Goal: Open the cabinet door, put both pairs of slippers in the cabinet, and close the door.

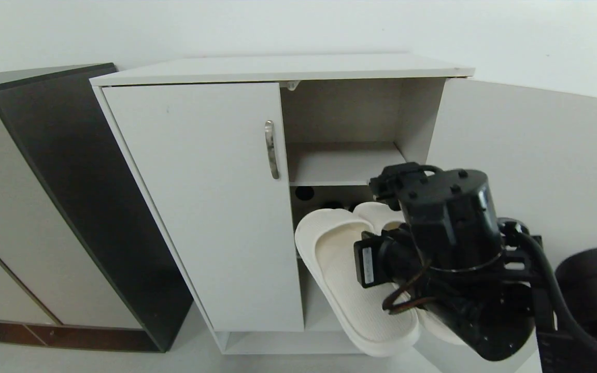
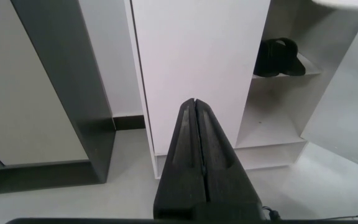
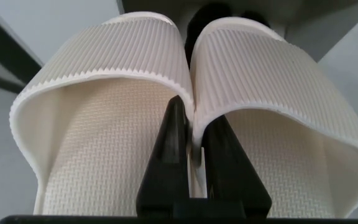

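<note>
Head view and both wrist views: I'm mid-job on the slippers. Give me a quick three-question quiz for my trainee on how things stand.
1. True or false: the right gripper is shut on the white slippers, pinching them where their inner edges meet.
2. Where is the black pair? A: on the floor. B: inside the cabinet. C: on top of it.
3. Fill the gap: the left gripper is ___ and holds nothing.

Key: 1 true; 2 B; 3 shut.
</note>
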Tool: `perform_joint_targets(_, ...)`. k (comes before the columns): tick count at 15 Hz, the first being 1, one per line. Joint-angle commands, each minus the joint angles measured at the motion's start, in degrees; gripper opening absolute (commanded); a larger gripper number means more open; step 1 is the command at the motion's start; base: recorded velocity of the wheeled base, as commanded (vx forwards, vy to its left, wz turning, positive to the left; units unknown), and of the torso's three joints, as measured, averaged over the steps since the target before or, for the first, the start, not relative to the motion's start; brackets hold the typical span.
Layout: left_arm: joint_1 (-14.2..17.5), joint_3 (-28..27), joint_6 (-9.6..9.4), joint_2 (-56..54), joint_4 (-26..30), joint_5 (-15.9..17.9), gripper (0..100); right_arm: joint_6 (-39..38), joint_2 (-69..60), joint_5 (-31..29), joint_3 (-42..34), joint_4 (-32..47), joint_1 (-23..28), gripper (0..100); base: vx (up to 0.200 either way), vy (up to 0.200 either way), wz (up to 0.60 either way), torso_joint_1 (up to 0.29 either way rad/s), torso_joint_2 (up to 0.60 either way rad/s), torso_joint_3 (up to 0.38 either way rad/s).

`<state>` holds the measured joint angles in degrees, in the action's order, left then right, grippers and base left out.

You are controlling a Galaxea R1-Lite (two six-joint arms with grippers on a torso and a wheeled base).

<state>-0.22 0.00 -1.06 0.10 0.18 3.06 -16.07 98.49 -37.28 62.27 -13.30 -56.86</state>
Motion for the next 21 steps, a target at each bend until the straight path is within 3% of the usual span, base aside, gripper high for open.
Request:
perform_joint_targets(1, 0.04, 0.0, 0.01, -0.01, -0.01, 0.02, 0, -7.58, 5.4, -6.05, 17.62, 16.11, -1.06, 0, 0.0, 0.0, 0.0, 0.0, 0.0, 0.0)
perform_joint_targets(2, 0.04, 0.0, 0.01, -0.01, -0.01, 0.02, 0, -8.81, 8.39, -12.64, 22.98, 19.8, -1.06, 0, 0.0, 0.0, 0.0, 0.0, 0.0, 0.0)
perform_joint_targets(7, 0.04, 0.0, 0.01, -0.01, -0.01, -0.07, 0, -9.07, 10.67, -15.98, 22.02, 18.31, -0.54, 0, 0.0, 0.0, 0.0, 0.0, 0.0, 0.0)
perform_joint_targets(13, 0.04, 0.0, 0.01, -0.01, -0.01, -0.07, 0, -6.7, 8.91, -15.9, 18.24, 12.95, -0.54, 0, 0.0, 0.0, 0.0, 0.0, 0.0, 0.0)
perform_joint_targets(18, 0.04, 0.0, 0.01, -0.01, -0.01, 0.02, 0, 2.18, 7.68, -13.43, 9.19, -4.28, 0.34, 0, 0.0, 0.0, 0.0, 0.0, 0.0, 0.0)
perform_joint_targets(21, 0.04, 0.0, -0.08, -0.01, -0.01, 0.02, 0, 2.8, 7.42, -11.59, 8.31, -5.42, 1.49, 0, 0.133, 0.0, 0.0, 0.002, 0.0, 0.002)
